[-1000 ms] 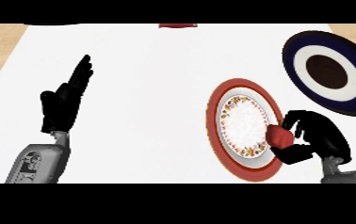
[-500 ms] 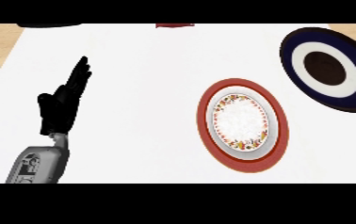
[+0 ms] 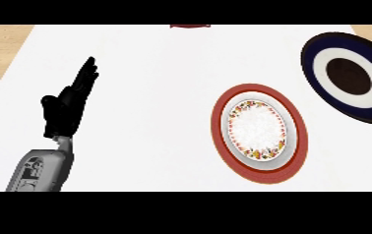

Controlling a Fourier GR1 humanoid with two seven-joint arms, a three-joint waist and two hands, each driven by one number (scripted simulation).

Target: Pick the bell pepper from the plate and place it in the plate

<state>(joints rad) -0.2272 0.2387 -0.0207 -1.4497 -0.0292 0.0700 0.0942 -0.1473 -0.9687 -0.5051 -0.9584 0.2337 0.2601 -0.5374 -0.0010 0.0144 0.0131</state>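
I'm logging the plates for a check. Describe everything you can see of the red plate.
The red plate is round, seen as an oval taller than wide. It has a broad red rim, then a white band, a thin ring of small red, yellow and dark flecks like a floral print, and a plain white centre. It looks like glazed ceramic. It lies flat on the white counter, right of centre, below and left of the blue plate and apart from it. Nothing lies on it and no hand touches it.

A white desk [image 3: 167,80] fills the view. At the middle of its far edge a dark red thing [image 3: 190,26] shows only partly, too cut off to identify. Beyond its far left corner lies tan wood [image 3: 13,43].
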